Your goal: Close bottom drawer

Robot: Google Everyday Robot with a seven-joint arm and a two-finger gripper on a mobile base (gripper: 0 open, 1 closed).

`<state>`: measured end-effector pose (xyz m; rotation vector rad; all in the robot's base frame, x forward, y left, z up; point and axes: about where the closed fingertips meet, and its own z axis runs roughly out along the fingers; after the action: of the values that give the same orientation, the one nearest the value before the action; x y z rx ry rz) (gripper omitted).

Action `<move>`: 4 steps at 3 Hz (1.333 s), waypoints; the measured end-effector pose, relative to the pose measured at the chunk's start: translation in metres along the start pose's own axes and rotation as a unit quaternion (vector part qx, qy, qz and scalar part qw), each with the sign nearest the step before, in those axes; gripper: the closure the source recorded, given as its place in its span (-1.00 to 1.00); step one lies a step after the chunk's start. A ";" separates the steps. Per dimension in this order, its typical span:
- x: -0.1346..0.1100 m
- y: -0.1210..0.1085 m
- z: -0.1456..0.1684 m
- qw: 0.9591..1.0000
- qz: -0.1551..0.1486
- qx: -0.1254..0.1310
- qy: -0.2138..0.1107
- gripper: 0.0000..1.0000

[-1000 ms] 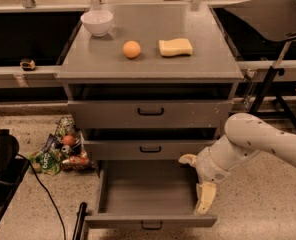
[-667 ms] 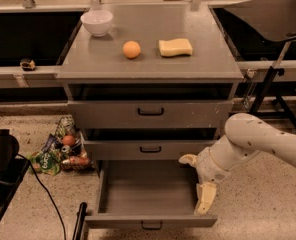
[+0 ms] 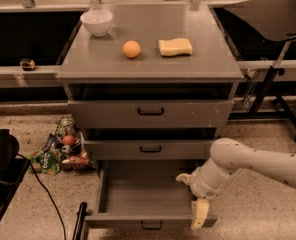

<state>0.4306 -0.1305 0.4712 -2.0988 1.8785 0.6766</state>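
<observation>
The bottom drawer is the lowest of three grey drawers and stands pulled out, its bare grey tray showing. Its low front carries a small black bar handle. My gripper is at the drawer's right front corner, on a white arm coming in from the right. It is open: one cream finger hangs over the tray's right side, and the other lies against the right end of the drawer front. It holds nothing.
The middle drawer and top drawer are nearly shut. A white bowl, an orange and a yellow sponge sit on the cabinet top. Snack bags lie on the floor at left, beside a black cable.
My gripper has moved almost straight down at the drawer's right side, so its lower finger now reaches the drawer front. The drawer has not visibly moved.
</observation>
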 end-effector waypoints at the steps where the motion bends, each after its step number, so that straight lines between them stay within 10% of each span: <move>1: 0.033 0.002 0.041 1.000 -0.003 -0.008 0.001 -1.00; 4: 0.095 0.010 0.116 0.997 0.021 -0.023 -0.064 0.28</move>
<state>0.4068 -0.1597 0.3261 -1.9964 1.8580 0.8518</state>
